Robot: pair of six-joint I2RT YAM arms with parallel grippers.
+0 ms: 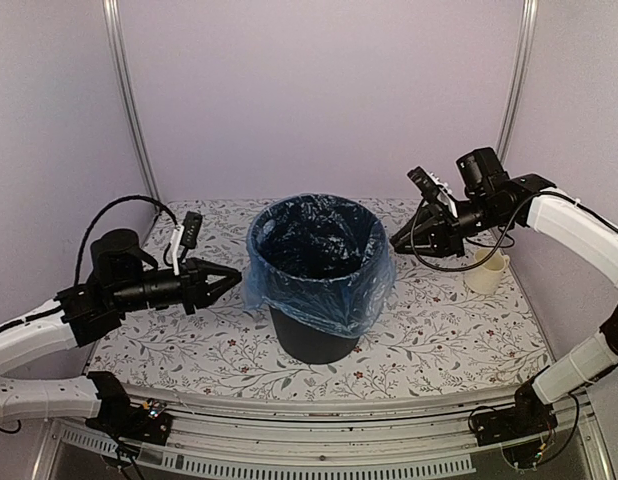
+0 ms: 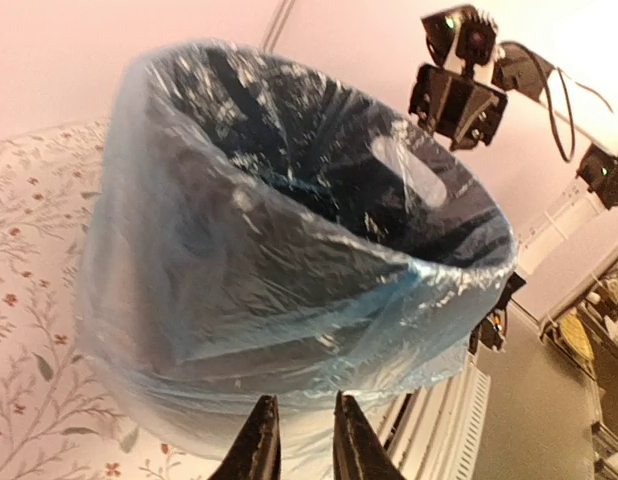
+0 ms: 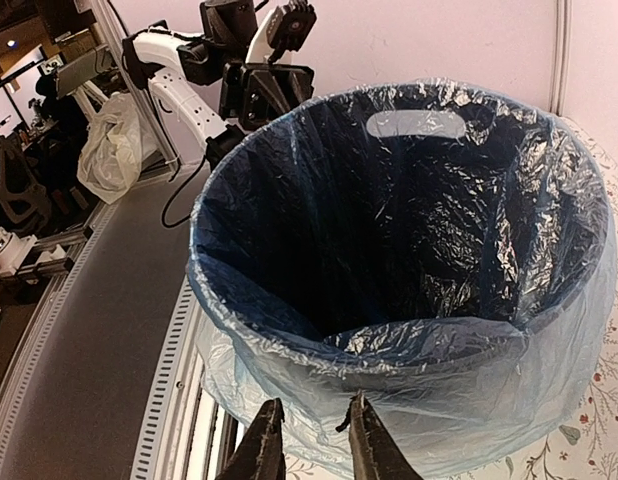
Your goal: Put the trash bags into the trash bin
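Note:
The dark trash bin [image 1: 309, 338] stands upright mid-table. The light-blue trash bag [image 1: 321, 292] lines it, its mouth folded over the rim and hanging down the outside. My left gripper [image 1: 232, 278] is just left of the bin, slightly open and empty. In the left wrist view its tips [image 2: 301, 430] are a little short of the bag's hanging skirt [image 2: 289, 260]. My right gripper [image 1: 397, 240] is at the bin's upper right, apart from it, open and empty. In the right wrist view its tips [image 3: 312, 415] are just short of the bag's overhang [image 3: 439, 385]. A handle cut-out [image 3: 417, 123] shows through the liner.
A small cream mug [image 1: 486, 272] stands at the right behind the right arm. Walls and metal posts close the back and sides. The table's front rail [image 1: 319, 425] runs along the near edge. A white bag [image 3: 109, 150] lies off the table.

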